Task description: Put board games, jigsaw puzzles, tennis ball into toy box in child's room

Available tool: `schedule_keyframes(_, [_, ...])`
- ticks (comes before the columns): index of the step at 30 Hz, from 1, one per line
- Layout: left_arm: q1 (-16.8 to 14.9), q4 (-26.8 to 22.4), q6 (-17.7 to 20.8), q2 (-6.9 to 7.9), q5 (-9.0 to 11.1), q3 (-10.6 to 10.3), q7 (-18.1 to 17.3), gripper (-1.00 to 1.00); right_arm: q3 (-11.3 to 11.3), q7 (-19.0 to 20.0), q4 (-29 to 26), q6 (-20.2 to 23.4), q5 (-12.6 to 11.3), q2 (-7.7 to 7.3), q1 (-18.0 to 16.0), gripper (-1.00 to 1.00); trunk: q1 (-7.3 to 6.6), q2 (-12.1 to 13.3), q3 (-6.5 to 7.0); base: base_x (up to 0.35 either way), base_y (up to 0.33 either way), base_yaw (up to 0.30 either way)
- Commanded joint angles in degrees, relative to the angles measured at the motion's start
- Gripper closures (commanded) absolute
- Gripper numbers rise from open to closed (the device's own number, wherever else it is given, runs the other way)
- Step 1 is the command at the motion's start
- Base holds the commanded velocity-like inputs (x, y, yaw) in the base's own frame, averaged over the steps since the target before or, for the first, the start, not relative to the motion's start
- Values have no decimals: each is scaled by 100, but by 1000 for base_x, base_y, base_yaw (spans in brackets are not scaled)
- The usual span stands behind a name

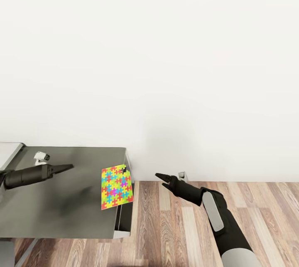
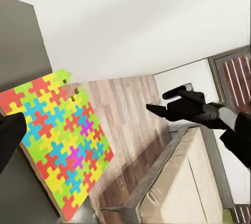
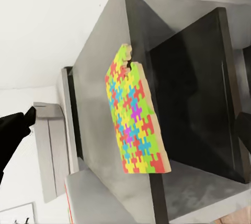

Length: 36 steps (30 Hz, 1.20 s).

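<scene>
One jigsaw puzzle (image 1: 116, 186) lies on the table's low dark grey top (image 1: 58, 204), at its right edge, with one side sticking out past the edge. The left wrist view shows this puzzle (image 2: 63, 140) close up, and the right wrist view shows the puzzle (image 3: 137, 122) from its edge side. My left gripper (image 1: 70, 167) hovers open over the dark top, left of the puzzle and apart from it. My right gripper (image 1: 160, 177) is open over the floor, right of the puzzle, pointing at it. The board games, tennis ball and toy box are out of view.
A white wall stands right behind the table. Wooden floor (image 1: 187, 225) spreads to the right of it. The pale desk's corner (image 1: 8, 150) shows at far left. The left wrist view catches the bed (image 2: 193, 182) with its beige mattress.
</scene>
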Motion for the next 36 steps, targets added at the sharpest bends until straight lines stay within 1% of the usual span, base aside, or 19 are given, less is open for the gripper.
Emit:
schedule_keyframes(1, [3,-66,114,-37,25,-7,-22,-100,-4,23,-3,23,12,7,-5,-100,25,-50,-26,0,0,0])
schedule_keyframes(4, [34,-433,494,-308,106,-34,-22,-100,54,22,-6,-45,18,11,-1,-100,91,-171,-80,0,0,0])
schedule_keyframes(5, [41,-517,594,-369,117,-39,-22,-100,70,22,-6,-56,20,13,0,-100,112,-211,-98,0,0,0])
schedule_keyframes(6, [44,-554,634,-392,122,-42,-22,-100,79,20,-6,-60,20,14,0,-100,134,-251,-116,0,0,0])
schedule_keyframes(8, [51,-691,854,-462,140,-95,-22,-100,105,13,-2,-80,14,22,1,-100,178,-331,-152,0,0,0])
schedule_keyframes(10, [53,-746,1053,-496,149,-145,-22,-100,195,-26,0,-88,41,72,-1,-100,222,-411,-188,0,0,0])
schedule_keyframes(12, [53,-768,1130,-508,160,-162,-22,-100,320,-122,1,-91,58,118,-4,-100,266,-491,-224,0,0,0])
schedule_keyframes(14, [54,-780,1171,-511,177,-175,-22,-100,492,-375,-2,-89,67,152,-12,-100,310,-572,-260,0,0,0])
schedule_keyframes(15, [54,-784,1185,-502,186,-181,-22,-100,523,-452,-3,-88,63,157,-14,-100,332,-612,-278,0,0,0])
schedule_keyframes(16, [54,-789,1197,-486,199,-177,-22,-100,573,-608,-6,-84,58,163,-18,-100,354,-652,-296,0,0,0])
schedule_keyframes(17, [52,-792,1205,-471,244,-175,-22,-100,607,-748,-11,-79,55,168,-21,-100,376,-692,-314,0,0,0])
schedule_keyframes(19, [53,-797,1213,-458,438,-188,-22,-100,645,-919,-15,-72,50,174,-24,-100,420,-772,-350,0,0,0])
schedule_keyframes(20, [54,-802,1215,-458,543,-200,-22,-100,649,-948,-15,-68,24,174,-24,-100,442,-812,-367,0,0,0])
schedule_keyframes(24, [60,-841,1218,-454,714,-218,-22,-100,639,-980,-14,-53,-42,173,-23,-100,530,-973,-439,0,0,0])
schedule_keyframes(27, [62,-849,1218,-451,744,-222,-22,-100,628,-986,-9,-40,-57,169,-23,-100,596,-1093,-493,0,0,0])
schedule_keyframes(35, [65,-860,1218,-499,758,-236,-22,-100,626,-989,-7,-25,-63,173,-25,-100,771,-1414,-637,0,0,0])
schedule_keyframes(36, [64,-861,1218,-500,759,-238,-22,-100,628,-989,-7,-24,-60,174,-25,-100,771,-1414,-637,0,0,0])
